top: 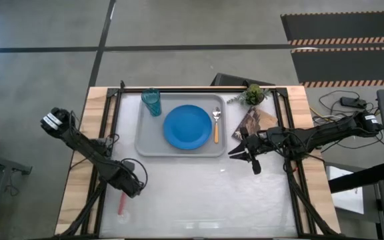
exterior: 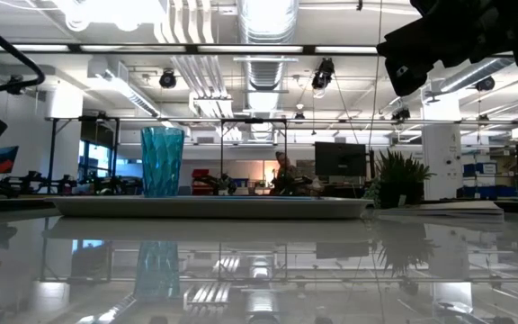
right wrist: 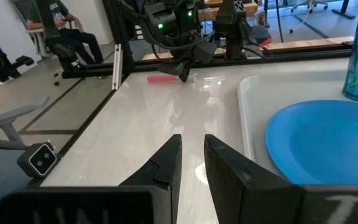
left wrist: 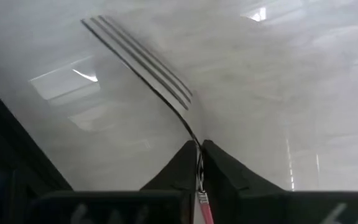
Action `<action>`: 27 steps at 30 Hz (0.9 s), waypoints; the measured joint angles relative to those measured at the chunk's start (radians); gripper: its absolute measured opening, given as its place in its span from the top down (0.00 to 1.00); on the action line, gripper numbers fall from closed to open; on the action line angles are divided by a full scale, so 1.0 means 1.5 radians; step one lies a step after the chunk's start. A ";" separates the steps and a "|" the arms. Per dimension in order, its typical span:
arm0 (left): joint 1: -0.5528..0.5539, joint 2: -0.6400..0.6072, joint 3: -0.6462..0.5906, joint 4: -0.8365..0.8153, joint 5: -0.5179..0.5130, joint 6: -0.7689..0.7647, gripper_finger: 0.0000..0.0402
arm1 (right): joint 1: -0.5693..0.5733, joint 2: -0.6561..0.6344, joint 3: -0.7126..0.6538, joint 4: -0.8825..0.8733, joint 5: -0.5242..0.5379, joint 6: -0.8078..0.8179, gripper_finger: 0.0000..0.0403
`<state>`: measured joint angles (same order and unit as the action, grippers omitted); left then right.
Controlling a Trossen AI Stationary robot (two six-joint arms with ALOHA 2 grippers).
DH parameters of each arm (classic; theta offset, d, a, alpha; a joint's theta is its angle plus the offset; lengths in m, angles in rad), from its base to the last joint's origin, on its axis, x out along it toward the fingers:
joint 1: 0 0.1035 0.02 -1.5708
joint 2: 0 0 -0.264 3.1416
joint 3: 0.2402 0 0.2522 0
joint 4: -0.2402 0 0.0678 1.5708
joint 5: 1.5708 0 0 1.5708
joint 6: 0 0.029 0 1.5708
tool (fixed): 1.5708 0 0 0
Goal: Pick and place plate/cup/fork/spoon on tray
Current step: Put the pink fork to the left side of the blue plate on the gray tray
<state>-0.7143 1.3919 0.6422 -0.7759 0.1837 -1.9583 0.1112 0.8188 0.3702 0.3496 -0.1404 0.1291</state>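
Observation:
The light-grey tray (top: 145,143) sits at the far middle of the table. On it stand the teal cup (top: 152,102) at its far left corner, the blue plate (top: 189,127) in the middle, and the orange-handled spoon (top: 217,127) to the right of the plate. My left gripper (top: 131,181) is near the table's near left, shut on the fork (left wrist: 142,56). The fork's pink-red handle (top: 122,203) sticks out toward the near edge. My right gripper (top: 245,159) hovers open and empty beside the tray's near right corner. My left gripper pinches the fork's thin metal neck (left wrist: 197,144) between its two fingers, just ahead of the pink-red handle (left wrist: 205,210). The tines (left wrist: 135,50) reach out past the fingertips, over the table top. I cannot tell whether the fork is lifted or rests on the table.
A small potted plant (top: 252,93) stands at the far right, with a brownish picture card (top: 252,123) beside the tray's right rim. There is bare table between the tray and the near edge. A person sits beyond the table in the right wrist view (right wrist: 61,25).

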 joint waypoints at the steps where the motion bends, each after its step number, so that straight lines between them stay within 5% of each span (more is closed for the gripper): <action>1: 0.000 -0.003 0.001 -0.003 0.002 0.000 0.99 | 0.000 0.000 0.000 0.000 0.000 0.000 0.86; 8: 0.021 -0.031 0.049 -0.081 0.003 -0.016 1.00 | 0.000 0.000 0.000 0.000 0.001 -0.012 0.86; 13: 0.074 -0.036 0.137 -0.124 -0.100 0.039 1.00 | 0.000 0.000 0.000 0.003 0.006 -0.027 0.86; 19: 0.199 -0.022 0.242 -0.121 -0.299 0.255 1.00 | 0.000 0.000 0.000 0.025 0.006 -0.051 0.86; 27: 0.437 -0.016 0.237 -0.126 -0.349 0.530 1.00 | 0.000 -0.001 0.000 0.025 0.006 -0.066 0.86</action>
<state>-0.0592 1.3682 0.9972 -0.9642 -0.3396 -1.1639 0.1108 0.8175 0.3702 0.3875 -0.1307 0.0302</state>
